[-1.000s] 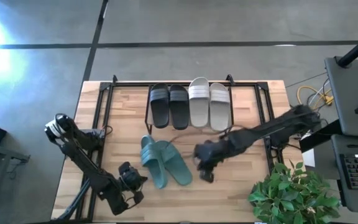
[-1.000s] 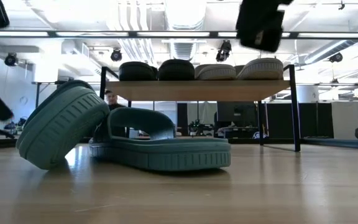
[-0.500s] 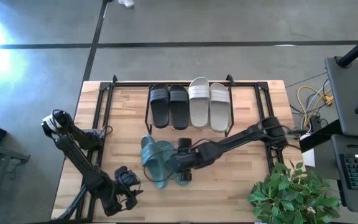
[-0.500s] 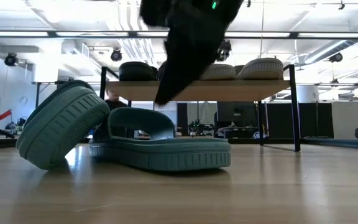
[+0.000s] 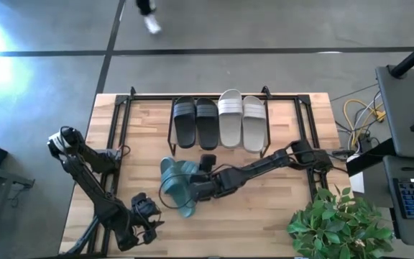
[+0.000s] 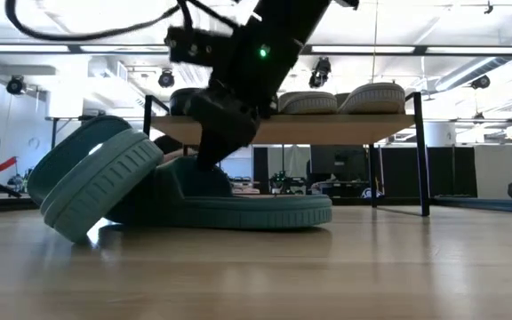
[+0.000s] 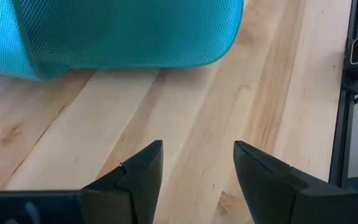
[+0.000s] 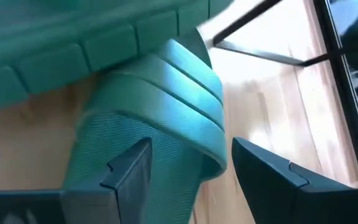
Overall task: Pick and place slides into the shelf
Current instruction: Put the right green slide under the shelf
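Reaching across the table [image 5: 286, 208], the right gripper [image 5: 192, 188] stands with jaws part open astride the strap of one teal slide [image 8: 160, 124], not yet closed on it; its mate [image 6: 96, 187] leans tilted against it. The left gripper [image 7: 194, 165], jaws open and empty, hovers near the table's front edge. The black pair [image 5: 195, 122] and white pair [image 5: 241, 119] rest on the shelf [image 6: 292, 129].

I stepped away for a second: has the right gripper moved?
Yes. In the high view the right gripper has swung left along the shelf front, from below the white pair to the teal slides.
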